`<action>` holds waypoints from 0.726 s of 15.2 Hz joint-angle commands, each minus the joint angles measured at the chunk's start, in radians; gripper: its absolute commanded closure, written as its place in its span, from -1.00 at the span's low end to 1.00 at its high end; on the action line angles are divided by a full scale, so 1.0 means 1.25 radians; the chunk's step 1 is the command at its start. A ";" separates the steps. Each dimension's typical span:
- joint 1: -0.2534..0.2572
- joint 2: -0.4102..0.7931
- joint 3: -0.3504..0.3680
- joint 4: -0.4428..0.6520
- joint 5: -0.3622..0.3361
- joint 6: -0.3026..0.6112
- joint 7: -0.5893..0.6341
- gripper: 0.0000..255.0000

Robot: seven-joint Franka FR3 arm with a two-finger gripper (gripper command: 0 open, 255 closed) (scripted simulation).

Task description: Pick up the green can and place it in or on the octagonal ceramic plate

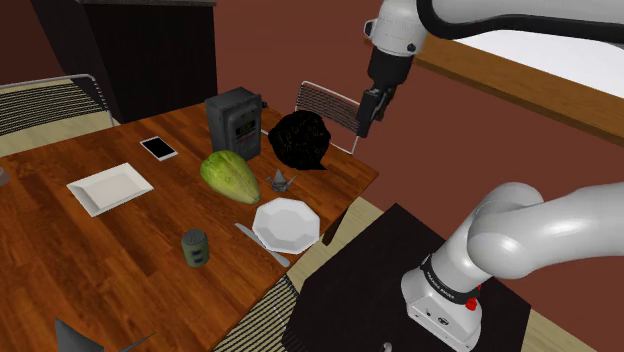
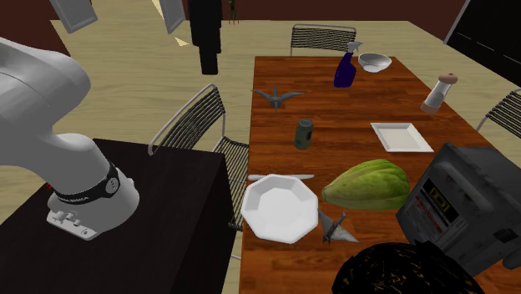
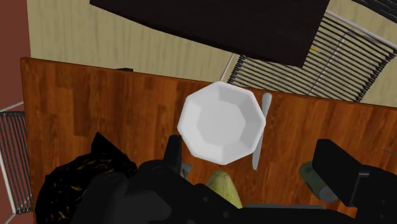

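The green can (image 1: 195,247) (image 2: 304,134) stands upright on the wooden table (image 1: 60,260), near the edge facing the stand. A white octagonal plate (image 1: 286,223) (image 2: 280,207) (image 3: 221,121) lies a short way from it, with a knife (image 1: 262,244) between them. My gripper (image 1: 367,112) hangs high above the table's edge near the plate, to one side of a black crumpled object (image 1: 302,140), far from the can. In the wrist view the gripper (image 3: 252,153) is open with nothing between its fingers. The can (image 3: 310,173) peeks out beside one finger.
A large green melon-like fruit (image 1: 230,177), a small grey figurine (image 1: 281,180) and a dark boxy device (image 1: 236,122) lie beyond the plate. A square white plate (image 1: 110,187) and a phone (image 1: 158,148) sit further along. A chair (image 1: 325,105) stands at the table's end.
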 commanded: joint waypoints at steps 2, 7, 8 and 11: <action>0.011 0.053 0.038 -0.021 0.022 0.078 0.039 -1.00; 0.024 0.151 0.095 -0.034 0.042 0.196 0.097 -1.00; 0.025 0.174 0.107 -0.033 0.044 0.219 0.109 -1.00; 0.030 0.247 0.142 -0.024 0.043 0.287 0.147 -1.00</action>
